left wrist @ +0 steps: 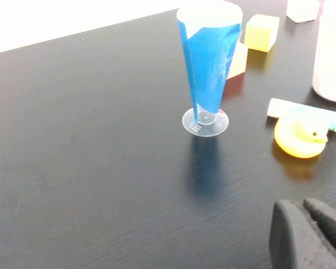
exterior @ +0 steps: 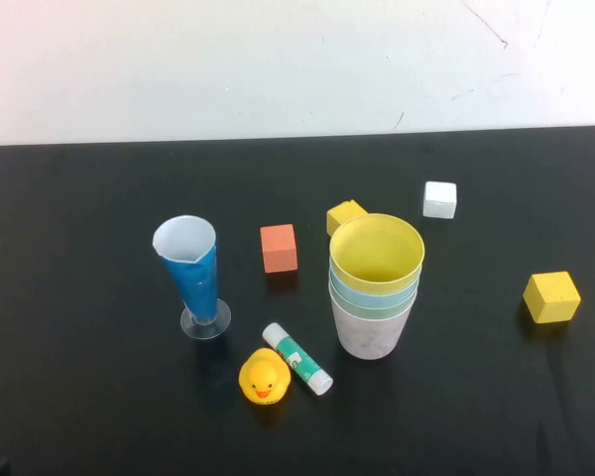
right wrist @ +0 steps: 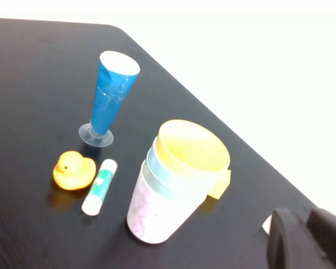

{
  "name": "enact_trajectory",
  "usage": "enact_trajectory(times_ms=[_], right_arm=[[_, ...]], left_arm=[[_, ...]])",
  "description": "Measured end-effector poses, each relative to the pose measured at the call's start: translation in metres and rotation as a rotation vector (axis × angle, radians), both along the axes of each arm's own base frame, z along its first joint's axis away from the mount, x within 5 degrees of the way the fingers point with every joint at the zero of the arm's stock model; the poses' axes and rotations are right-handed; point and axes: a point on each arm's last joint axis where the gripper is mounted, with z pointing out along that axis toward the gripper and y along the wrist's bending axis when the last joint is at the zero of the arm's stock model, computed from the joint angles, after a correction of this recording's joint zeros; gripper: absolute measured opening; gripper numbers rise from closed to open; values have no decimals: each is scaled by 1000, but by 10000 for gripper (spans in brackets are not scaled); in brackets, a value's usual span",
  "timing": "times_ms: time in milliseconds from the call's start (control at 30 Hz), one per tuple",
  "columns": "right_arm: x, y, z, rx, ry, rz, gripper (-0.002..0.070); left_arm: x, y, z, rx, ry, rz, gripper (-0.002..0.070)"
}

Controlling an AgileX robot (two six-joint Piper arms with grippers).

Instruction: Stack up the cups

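Nearest, at the lower middle of the high view, a rubber duck sits just beside a glue stick on the black bench. Behind them the cups stand nested in one stack right of centre, yellow on top (blue, green and pinkish-white rims show below). A blue cone glass stands upright to the left. Farther back lie an orange cube, a yellow block, a white cube, and another yellow cube at right. The left claw is closed, empty, low over bare bench; the right claw, fingers nearly together, holds nothing.
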Motion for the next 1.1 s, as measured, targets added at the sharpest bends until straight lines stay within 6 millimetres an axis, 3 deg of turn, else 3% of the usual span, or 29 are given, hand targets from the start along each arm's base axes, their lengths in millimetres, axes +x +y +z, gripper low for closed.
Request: enact_trajectory(times_ms=[333,500,733,1100], right_arm=[[1,-4,-4,-57,-7,-30,64],[-6,-11,-13,2,39,-83,64],[-8,-23,-60,89,135,-224,64],[-29,-62,-134,287,-42,-628,64]], left_arm=[[0,0,0,-1,-1,0,-1],[0,0,0,-2,1,1,-1],[0,0,0,-2,1,1,-1],[0,0,0,-2,1,1,-1]])
